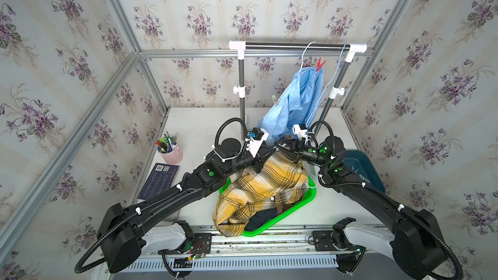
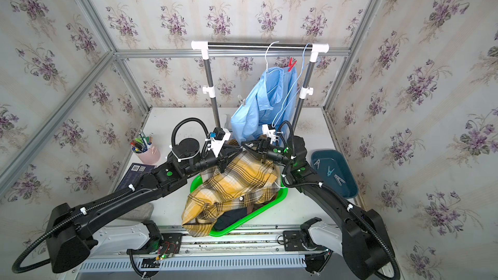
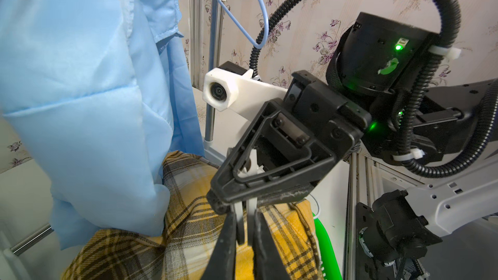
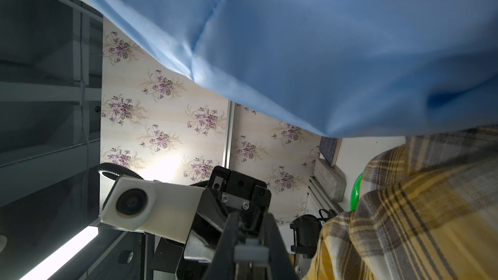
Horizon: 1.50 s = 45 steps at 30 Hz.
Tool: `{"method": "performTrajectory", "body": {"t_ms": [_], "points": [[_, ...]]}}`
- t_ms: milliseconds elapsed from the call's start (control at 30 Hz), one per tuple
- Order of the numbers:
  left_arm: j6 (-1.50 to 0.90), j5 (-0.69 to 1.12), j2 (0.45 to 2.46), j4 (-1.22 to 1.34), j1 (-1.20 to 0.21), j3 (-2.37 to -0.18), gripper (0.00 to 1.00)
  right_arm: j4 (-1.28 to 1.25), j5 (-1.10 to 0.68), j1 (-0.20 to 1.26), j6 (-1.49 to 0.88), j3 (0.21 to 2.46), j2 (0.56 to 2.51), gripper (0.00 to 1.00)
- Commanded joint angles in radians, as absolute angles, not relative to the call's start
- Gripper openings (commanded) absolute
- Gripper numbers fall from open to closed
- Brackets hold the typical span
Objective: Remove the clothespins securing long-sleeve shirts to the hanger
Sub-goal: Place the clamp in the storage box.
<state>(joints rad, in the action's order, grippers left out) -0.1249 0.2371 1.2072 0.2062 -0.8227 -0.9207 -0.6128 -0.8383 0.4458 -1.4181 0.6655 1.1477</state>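
1. Left wrist view: left pincer (image 3: 245, 228) pressed onto the legs of a grey clothespin (image 3: 238, 222). The clip sits just above the plaid shirt (image 3: 188, 224), at the far side of the green basket (image 3: 323, 241).
2. Right wrist view: right pincer (image 4: 252, 235) pressed together on the same clothespin, nose to nose with the left one. Judged a hand-over. The blue bin (image 2: 350, 189) stands on the bench (image 2: 304, 210) just beside the basket on the robot's right and holds three loose clothespins (image 2: 329, 171). Only the right arm is near it.
3. Plaid shirt lies heaped over the basket with a dark shirt (image 1: 264, 218) under it. Both are off the rail, so presumably done with. A bare blue hanger (image 1: 327, 90) hangs behind the basket.
4. Blue shirt (image 1: 293, 98) hangs on a white hanger (image 1: 305, 52) behind and above the basket. It is pinned by a red clothespin (image 1: 320, 64) at the high shoulder and a pale clothespin (image 1: 274, 100) at the low one. Those two are yet to come off.
5. Not resolved:
   - Whether the grey clothespin bites plaid cloth or is free, since the right pincer's fingers cover its biting end.
   - In both top views the wrists cover the clip in part.
   - The dark shirt's pattern is mostly buried.
   - Blue cloth fills the upper half of the right wrist view.
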Motion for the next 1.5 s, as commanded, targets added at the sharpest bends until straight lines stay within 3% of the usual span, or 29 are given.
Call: {"method": "performTrajectory", "body": {"t_ms": [0,67,133,200,333,433,567,633,700,833,1033,1067,1167,1267,1367,1467], "points": [[-0.124,0.247,1.204,0.196,-0.825,-0.919,0.19,-0.564,-0.808,0.449,-1.345,0.683,1.137,0.08],[-0.12,0.242,1.201,0.185,-0.825,-0.925,0.35,-0.539,-0.802,0.449,-1.326,0.686,1.136,0.07],[-0.114,0.228,1.192,0.177,-0.825,-0.926,0.62,-0.508,-0.792,0.448,-1.306,0.683,1.13,0.05],[-0.103,0.202,1.179,0.164,-0.825,-0.928,0.78,-0.482,-0.78,0.449,-1.289,0.677,1.12,0.04],[-0.103,0.139,1.119,0.142,-0.802,-0.922,0.95,-0.406,-0.755,0.396,-1.256,0.651,1.073,0.03],[-0.127,0.129,1.062,0.096,-0.759,-0.927,0.99,-0.265,-0.768,0.231,-1.179,0.633,1.011,0.02],[-0.107,0.121,1.024,-0.053,-0.741,-0.951,0.99,0.094,-0.743,-0.17,-0.914,0.645,0.944,0.01],[-0.112,0.123,1.008,-0.112,-0.74,-0.95,0.99,0.223,-0.628,-0.341,-0.774,0.656,0.935,0.0],[-0.117,0.135,0.996,-0.139,-0.74,-0.935,0.99,0.25,-0.445,-0.41,-0.698,0.648,0.931,0.01],[-0.125,0.147,0.994,-0.222,-0.74,-0.936,0.99,0.189,-0.139,-0.416,-0.634,0.619,0.992,0.05],[-0.134,0.144,0.988,-0.43,-0.741,-0.98,0.99,0.091,0.074,-0.419,-0.609,0.598,1.116,0.12],[-0.141,0.144,0.985,-0.461,-0.74,-0.982,0.99,0.068,0.093,-0.419,-0.607,0.589,1.116,0.17],[-0.163,0.172,0.986,-0.548,-0.741,-0.991,0.99,0.033,0.127,-0.419,-0.604,0.576,1.122,0.46],[-0.18,0.208,0.996,-0.604,-0.741,-0.991,0.99,0.037,0.118,-0.419,-0.592,0.591,1.138,0.65],[-0.18,0.219,1.003,-0.629,-0.747,-0.989,0.99,0.051,0.096,-0.419,-0.578,0.59,1.117,0.74],[-0.179,0.215,1.009,-0.628,-0.749,-0.993,0.99,0.1,0.017,-0.418,-0.57,0.605,1.066,0.74]]}}
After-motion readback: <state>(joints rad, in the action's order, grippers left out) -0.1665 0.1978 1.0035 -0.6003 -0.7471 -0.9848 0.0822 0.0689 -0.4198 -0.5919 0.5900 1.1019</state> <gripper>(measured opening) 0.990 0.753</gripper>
